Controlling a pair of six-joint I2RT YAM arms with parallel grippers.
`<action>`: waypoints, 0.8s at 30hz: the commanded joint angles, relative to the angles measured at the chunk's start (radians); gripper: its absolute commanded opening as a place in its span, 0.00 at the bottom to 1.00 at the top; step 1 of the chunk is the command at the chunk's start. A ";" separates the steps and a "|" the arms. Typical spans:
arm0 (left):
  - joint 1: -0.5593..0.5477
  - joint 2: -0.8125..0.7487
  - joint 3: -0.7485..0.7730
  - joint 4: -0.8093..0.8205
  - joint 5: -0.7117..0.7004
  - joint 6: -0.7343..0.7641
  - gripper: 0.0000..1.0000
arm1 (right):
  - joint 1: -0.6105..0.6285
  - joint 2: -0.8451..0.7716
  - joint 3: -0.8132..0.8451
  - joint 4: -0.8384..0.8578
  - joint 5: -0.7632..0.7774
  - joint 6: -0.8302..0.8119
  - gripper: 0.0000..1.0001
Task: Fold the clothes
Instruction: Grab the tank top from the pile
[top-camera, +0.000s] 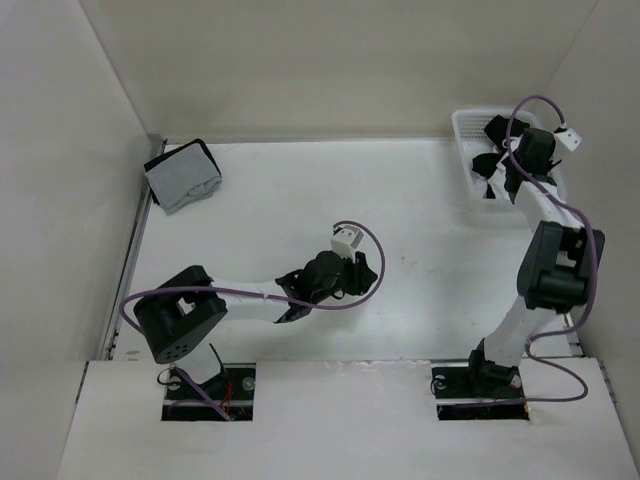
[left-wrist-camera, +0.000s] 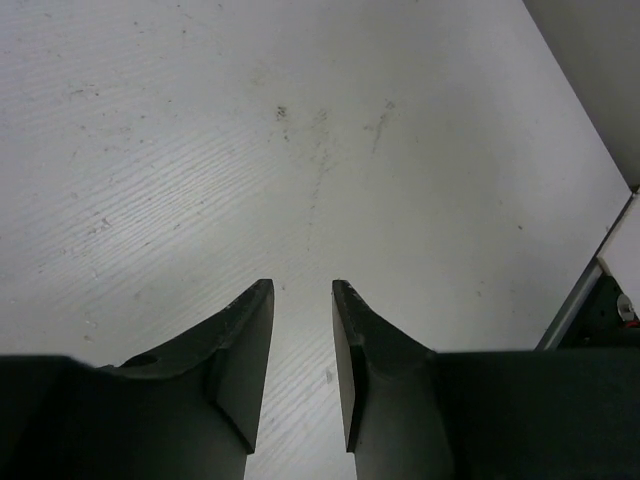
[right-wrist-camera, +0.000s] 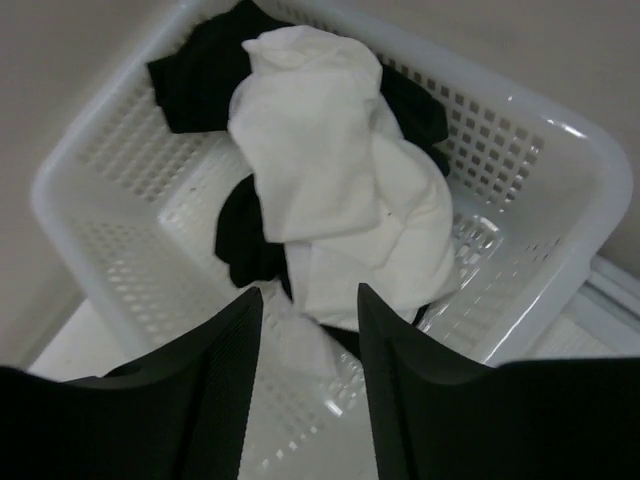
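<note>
From above, the table (top-camera: 280, 200) carried a grey-and-black bundle (top-camera: 183, 175) near its far left corner and a white basket (top-camera: 462, 128) at its far right corner. The left gripper (top-camera: 362, 270) hung over the middle of the table, well apart from both. The right gripper (top-camera: 497, 162) was over the basket, and its arm hid most of what lay inside, so only black garments (top-camera: 494, 128) and patches of white cloth could be seen there. In the left wrist view, the left gripper (left-wrist-camera: 302, 288) had its jaws a little apart with nothing between them, above bare table (left-wrist-camera: 200, 150). In the right wrist view, the top (right-wrist-camera: 330, 190) lay crumpled inside the basket (right-wrist-camera: 575, 175), on the black garments (right-wrist-camera: 195, 75). Its long axis ran from the far rim of the basket toward the camera, leaning slightly to the right. It was bunched, so I could not tell which end was the strap end. The right gripper (right-wrist-camera: 310, 295) had its jaws partly open over the near end of the top, gripping nothing.
</note>
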 joint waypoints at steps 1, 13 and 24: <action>0.029 -0.031 -0.031 0.091 -0.005 -0.004 0.31 | -0.037 0.178 0.232 -0.114 -0.042 -0.086 0.51; 0.043 -0.014 -0.037 0.124 0.021 -0.019 0.36 | -0.048 0.430 0.513 -0.165 -0.120 -0.186 0.53; 0.063 -0.005 -0.037 0.124 0.029 -0.034 0.36 | -0.046 0.518 0.630 -0.208 -0.087 -0.205 0.17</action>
